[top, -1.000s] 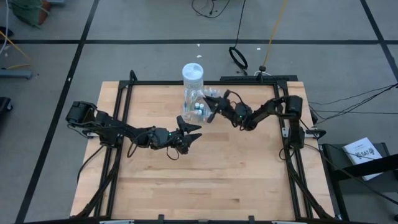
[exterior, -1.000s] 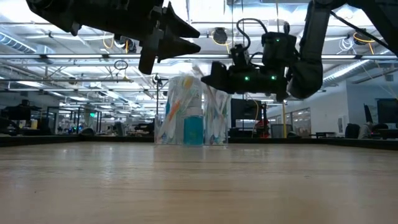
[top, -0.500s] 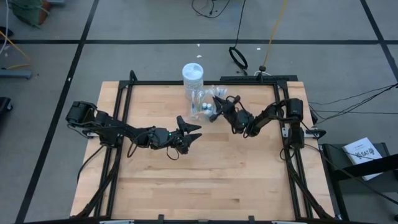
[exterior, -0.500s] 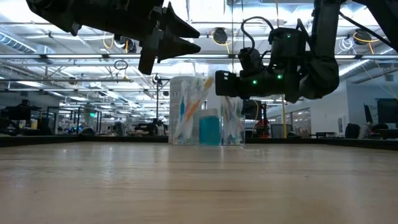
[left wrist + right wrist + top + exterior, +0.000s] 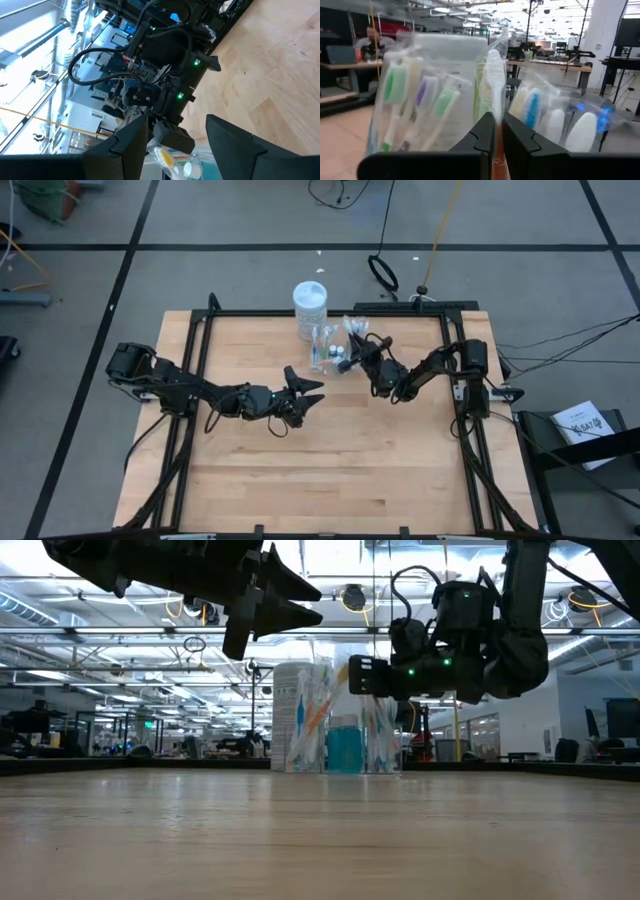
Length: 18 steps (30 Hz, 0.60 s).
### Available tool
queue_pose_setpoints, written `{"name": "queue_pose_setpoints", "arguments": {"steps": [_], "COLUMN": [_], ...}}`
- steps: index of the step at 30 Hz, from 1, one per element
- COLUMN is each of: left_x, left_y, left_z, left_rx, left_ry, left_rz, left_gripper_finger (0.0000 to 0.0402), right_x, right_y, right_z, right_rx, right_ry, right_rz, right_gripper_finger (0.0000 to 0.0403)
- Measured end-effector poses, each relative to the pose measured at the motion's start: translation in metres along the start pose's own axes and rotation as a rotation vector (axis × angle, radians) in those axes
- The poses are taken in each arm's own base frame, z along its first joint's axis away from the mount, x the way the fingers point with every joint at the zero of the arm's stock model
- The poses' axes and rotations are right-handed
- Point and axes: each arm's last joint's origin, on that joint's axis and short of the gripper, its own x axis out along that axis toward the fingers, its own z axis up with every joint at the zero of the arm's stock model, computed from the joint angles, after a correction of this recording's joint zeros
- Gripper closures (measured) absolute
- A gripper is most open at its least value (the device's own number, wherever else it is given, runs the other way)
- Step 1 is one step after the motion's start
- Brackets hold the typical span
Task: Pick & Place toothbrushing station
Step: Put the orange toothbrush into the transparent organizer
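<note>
Station: clear holder of wrapped toothbrushes, standing at the table's far edge, just beside the white jar. Right gripper: fingers pinched on its rim. Left gripper: spread, well apart, empty.

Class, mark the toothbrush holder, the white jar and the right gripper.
toothbrush holder (image 5: 345, 730): low view, its clear front wall.
white jar (image 5: 310, 297): high view, its lid.
right gripper (image 5: 496, 131): right wrist view, between its fingertips.

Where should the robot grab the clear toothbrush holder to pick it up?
Probably by its top rim, coming from the right. The toothbrushing station stands upright with the white jar close behind, and the right gripper is already pinched on a thin upper wall.
</note>
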Motion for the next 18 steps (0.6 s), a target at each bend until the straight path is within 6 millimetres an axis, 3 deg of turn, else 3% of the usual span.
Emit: {"name": "queue_pose_setpoints", "arguments": {"steps": [13,18], "left_x": [0.0,0.0], "left_y": [0.0,0.0], "left_z": [0.0,0.0], "left_rx": [0.0,0.0], "left_ry": [0.0,0.0], "left_rz": [0.0,0.0], "left_gripper_finger": [0.0194,0.0195], "right_x": [-0.0048,-0.005], "right_y": [0.0054,0.0053], "right_z": [-0.0077,-0.0094], "right_rx": [-0.096,-0.169], "right_ry": [0.064,0.074], "right_rz": [0.032,0.033], "right_gripper_finger": [0.0383,0.0355]}}
